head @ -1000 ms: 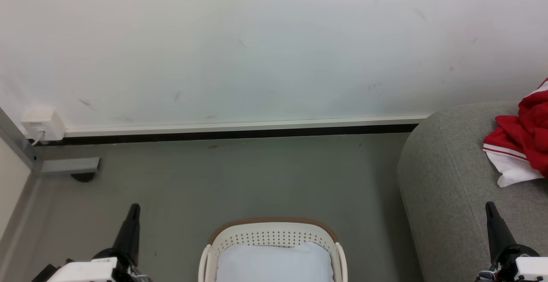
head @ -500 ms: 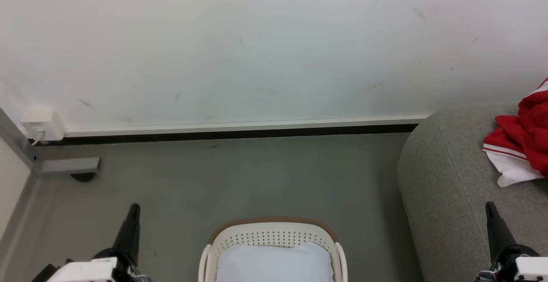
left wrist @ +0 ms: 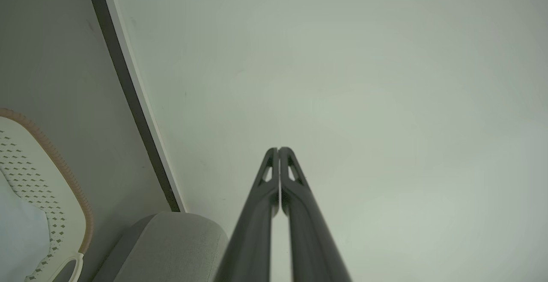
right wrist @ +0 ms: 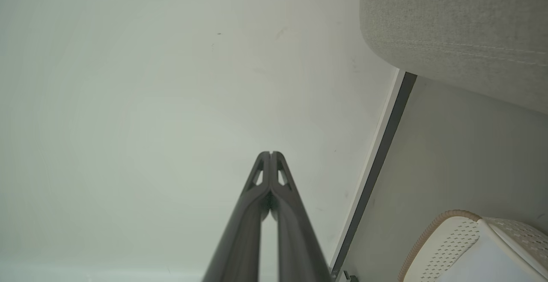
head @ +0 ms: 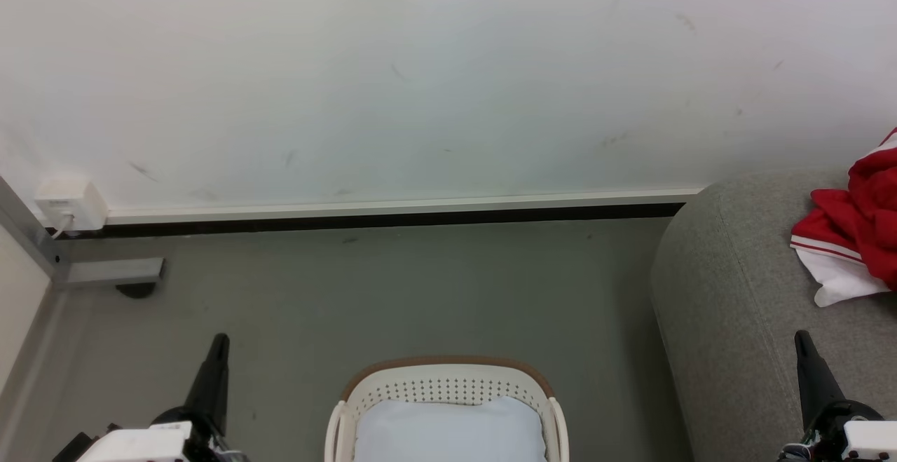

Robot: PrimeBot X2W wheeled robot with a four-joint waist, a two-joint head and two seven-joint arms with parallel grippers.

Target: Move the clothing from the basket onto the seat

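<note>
Both idle, fingers together, empty: left gripper [left wrist: 278,150], right gripper [right wrist: 270,153], unmoved over last second. Red white-trimmed jersey [head: 858,238] lies on grey fabric sofa [head: 729,294]; white perforated plastic basket [head: 448,381] holds pale cloth [head: 448,428]. Task looks done.

The basket [head: 448,364] sits between the left gripper [head: 220,341] and right gripper [head: 801,337]; the clothing [head: 860,227] lies on the seat [head: 729,308] beyond the latter.

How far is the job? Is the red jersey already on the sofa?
Done: the red jersey lies on the grey sofa. In hand: nothing; the left gripper and right gripper are shut and empty. Left: apparently nothing; the basket, where visible, holds a pale cloth, no red.
</note>
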